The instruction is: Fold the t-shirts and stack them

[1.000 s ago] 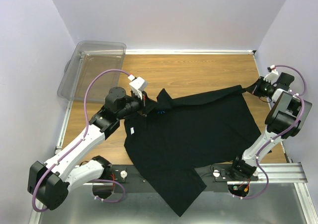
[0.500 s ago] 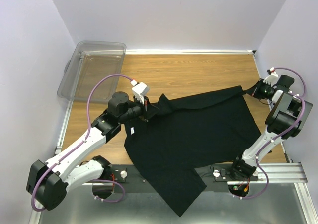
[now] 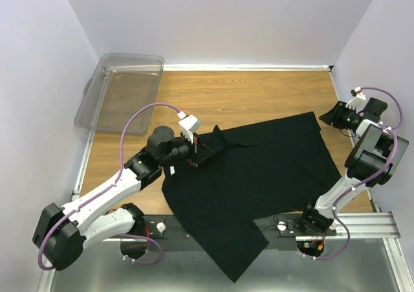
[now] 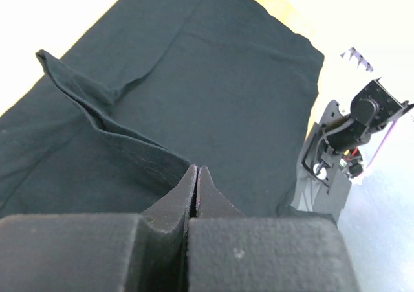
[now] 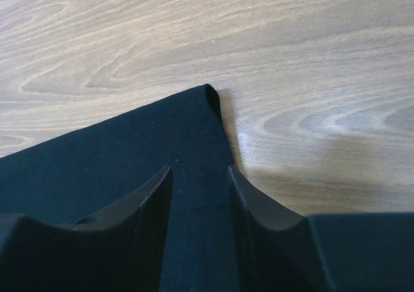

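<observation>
Saw 1 black short-sleeved cotton t-shirt [image 3: 259, 169] spread mostly flat on light wooden table [image 3: 246, 91], centre-right, near sleeve draped over front edge. Found upper-left edge bunched into raised fold, pinched tight btwn closed jaws of left gripper [image 4: 196, 171]. Noted right gripper [image 5: 199, 170] w/ jaws apart, low over shirt's far-right corner, gripping nothing. Counted 1 shirt, 2 grippers, 1 clear plastic bin [image 3: 123, 88] at table's far-left corner.

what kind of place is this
Probably a robot lab test cell: left arm and right arm bolted at the edge of a wooden table, plain walls close around, a t-shirt and a clear bin.
</observation>
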### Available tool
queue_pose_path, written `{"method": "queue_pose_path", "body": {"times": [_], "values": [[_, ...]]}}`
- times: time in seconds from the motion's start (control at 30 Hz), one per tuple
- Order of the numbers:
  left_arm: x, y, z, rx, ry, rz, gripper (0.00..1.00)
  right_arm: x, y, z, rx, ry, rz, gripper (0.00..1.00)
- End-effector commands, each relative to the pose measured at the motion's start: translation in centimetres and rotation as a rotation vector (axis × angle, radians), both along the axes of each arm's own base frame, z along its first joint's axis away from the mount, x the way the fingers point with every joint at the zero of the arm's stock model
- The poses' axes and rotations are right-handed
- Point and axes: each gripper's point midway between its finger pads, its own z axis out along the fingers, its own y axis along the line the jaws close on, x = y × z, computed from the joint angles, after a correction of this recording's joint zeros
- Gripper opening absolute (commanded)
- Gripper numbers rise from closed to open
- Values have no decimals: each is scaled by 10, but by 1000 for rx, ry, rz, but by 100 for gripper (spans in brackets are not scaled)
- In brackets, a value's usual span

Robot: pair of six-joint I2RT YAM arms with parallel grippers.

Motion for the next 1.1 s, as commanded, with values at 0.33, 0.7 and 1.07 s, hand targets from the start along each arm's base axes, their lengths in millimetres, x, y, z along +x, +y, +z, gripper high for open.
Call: {"method": "queue_pose_path", "body": {"times": [0.33,0.7,1.07], "values": [[-37,-27,-32,-2,115,-83,0,-21,24,18,-12,-65,134,48],[-43,-44,-53,121,148,-4,60,-72,114,26,-20,-63,567,55],[-7,88,62,-115,-63,600,93,-131,281,47,-65,-72,1113,55]]}}
